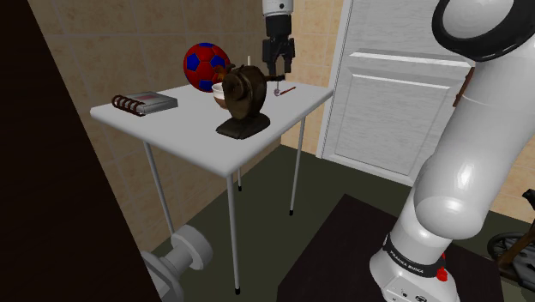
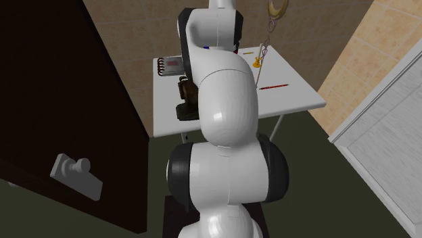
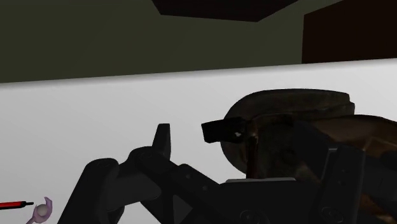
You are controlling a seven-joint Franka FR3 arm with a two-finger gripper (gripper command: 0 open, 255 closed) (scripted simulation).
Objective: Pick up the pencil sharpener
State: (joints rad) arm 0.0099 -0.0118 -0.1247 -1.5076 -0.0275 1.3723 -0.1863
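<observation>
White arm (image 1: 463,172), reaching over the table.
White table (image 1: 184,129).
Red-and-blue ball (image 1: 204,64), at the back.
Notebook (image 1: 146,103), at the shoulder view's left.
Dark brown pencil sharpener (image 1: 244,99), upright near the table's front edge.
Gripper (image 1: 278,70), just above its crank, fingers parted and holding nothing.
Red pencil (image 1: 287,89).

No legible text; tiny unreadable lettering on the arm's dark band (image 1: 405,258)

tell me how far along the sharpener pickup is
Approach looks done: the end effector hangs right at the crank of the brown sharpener. In hand: lining up the grasp. The wrist view shows the fingers open, with a strip of table between one finger and the sharpener. Left: closing and lifting, since its base sits flat on the white table.
</observation>
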